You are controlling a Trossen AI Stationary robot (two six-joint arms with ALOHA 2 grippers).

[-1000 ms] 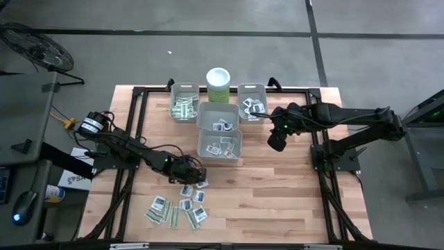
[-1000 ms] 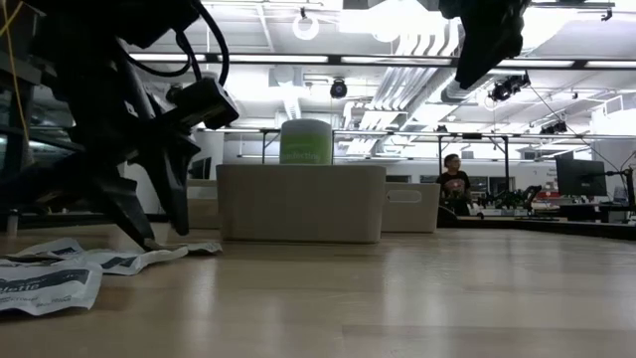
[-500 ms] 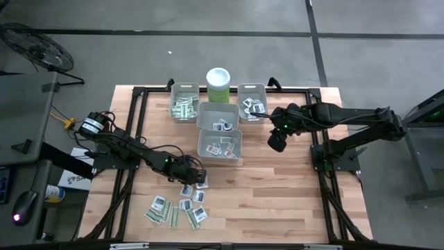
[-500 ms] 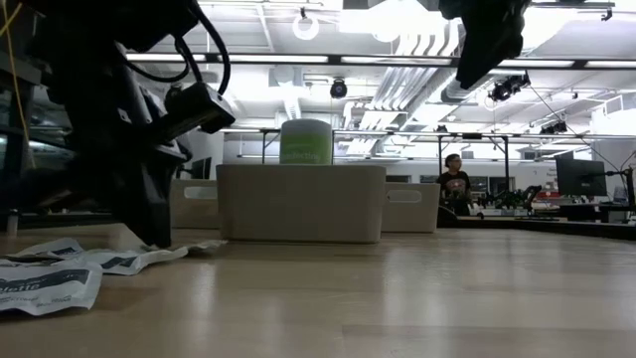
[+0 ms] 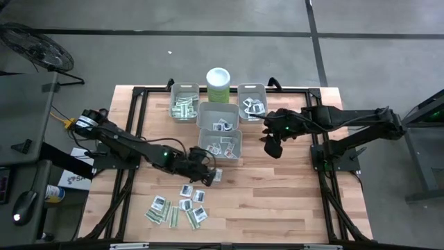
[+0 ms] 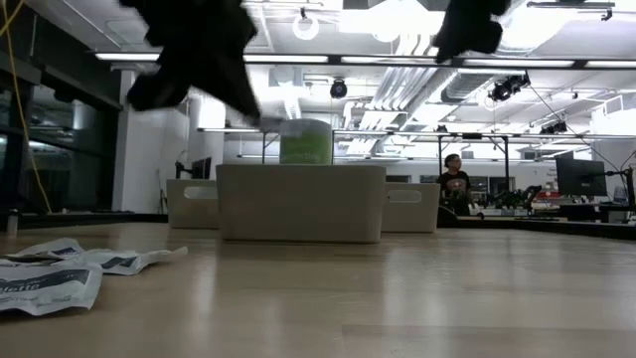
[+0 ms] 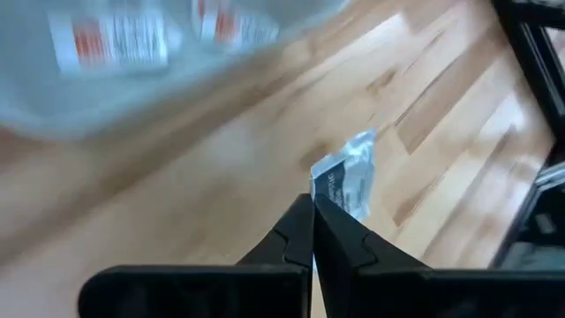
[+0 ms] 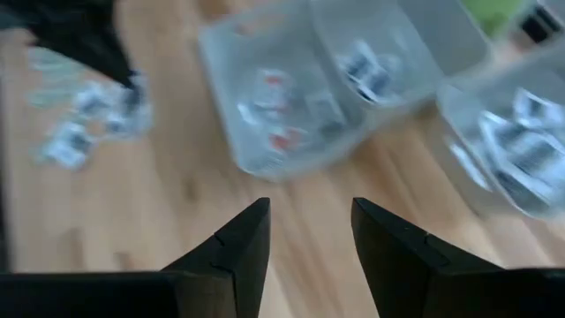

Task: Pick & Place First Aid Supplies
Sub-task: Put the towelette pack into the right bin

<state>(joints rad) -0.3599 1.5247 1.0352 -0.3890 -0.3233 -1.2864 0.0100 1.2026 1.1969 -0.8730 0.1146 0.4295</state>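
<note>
Several first aid supplies (image 5: 177,205), small flat packets, lie loose on the wooden table near its front left; they also show in the low view (image 6: 60,268). My left gripper (image 5: 207,173) hangs above the table between that pile and the near grey bin (image 5: 220,146), shut on one white packet with dark print (image 7: 347,181). My right gripper (image 5: 272,147) hovers open to the right of the bins, nothing between its fingers (image 8: 243,243). My left gripper pinches the white packet by one end (image 7: 325,193) between its two fingertips. The fingers slant down from the table's left. The rest of the packet sticks out beyond the tips, lifted clear of the table.
Four grey bins stand at the back middle: one with green-white strips (image 5: 184,104), two in the middle (image 5: 218,117) and one at the right (image 5: 252,101) with white packets. A pale green canister (image 5: 218,83) stands behind them. A person (image 6: 454,184) is far off in the room.
My left gripper has shut on a packet at the far edge of the loose pile, then risen and gone right toward the near bin while rolling its wrist; the packet is lifted clear of the table. My right gripper has shifted a little toward the bins.
</note>
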